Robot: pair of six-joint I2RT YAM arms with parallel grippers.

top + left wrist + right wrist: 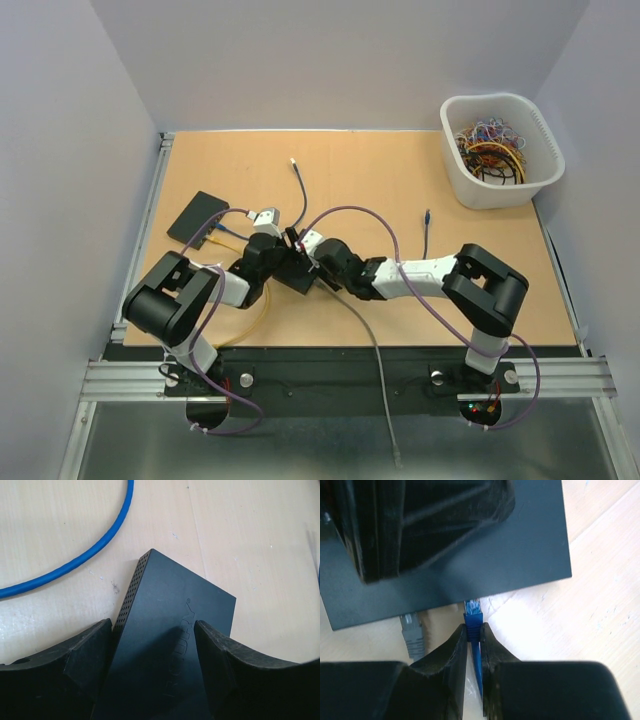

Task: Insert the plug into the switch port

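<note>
The only lettering in sight is in the left wrist view, on the black top face of the switch (175,595). It is a single word, raised or pressed in the same dark colour as the casing. The word runs lengthwise between the two fingers of the left end effector (152,630), with a tiny mark at its far end. Dark on dark and seen at a slant, it cannot be spelled out. The overhead and right wrist views show nothing readable.

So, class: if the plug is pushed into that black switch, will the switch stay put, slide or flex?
Probably rigid: the switch has flat faces and crisp edges. Likely apt to slide on the smooth table when the blue plug presses in, unless the left gripper over it holds it.
</note>
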